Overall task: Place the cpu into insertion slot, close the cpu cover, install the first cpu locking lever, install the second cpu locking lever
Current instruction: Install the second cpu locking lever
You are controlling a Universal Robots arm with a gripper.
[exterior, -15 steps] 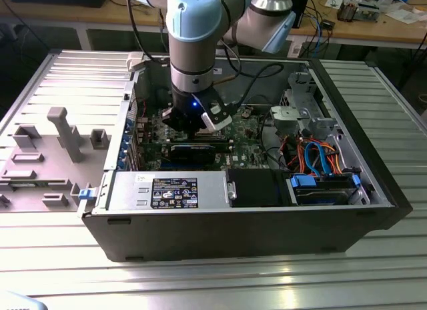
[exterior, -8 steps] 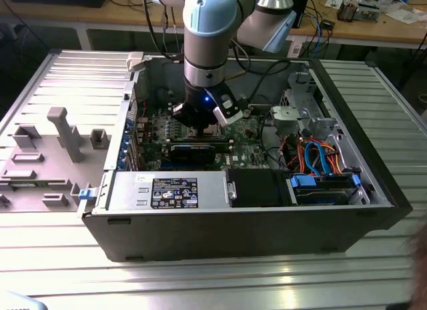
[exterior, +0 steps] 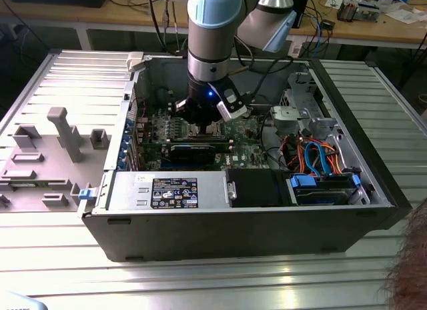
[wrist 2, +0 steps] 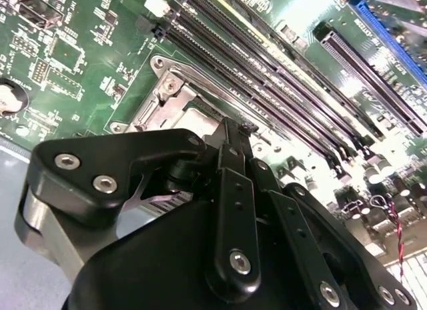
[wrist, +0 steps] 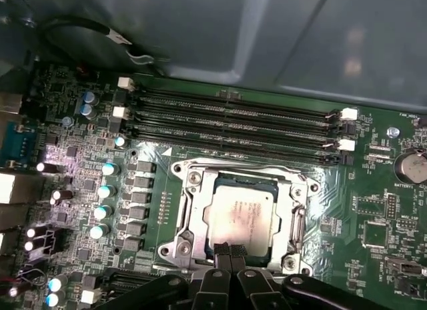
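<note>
Hovering over the insertion slot, my gripper looks pinched nearly closed, holding nothing. I judge the cpu seated and the cpu cover down; the levers' state I cannot tell.

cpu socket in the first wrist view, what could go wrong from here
1. The black pincer sits at the edge of the silvery-grey square cpu, which lies in the grey-rimmed insertion slot; a sideways nudge could unseat it.
2. The thin silvery metal cpu cover frames the chip closely, so a tilted chip might get pinched.
3. The long black memory slots run close beside the socket; the arm could clip them.
</note>
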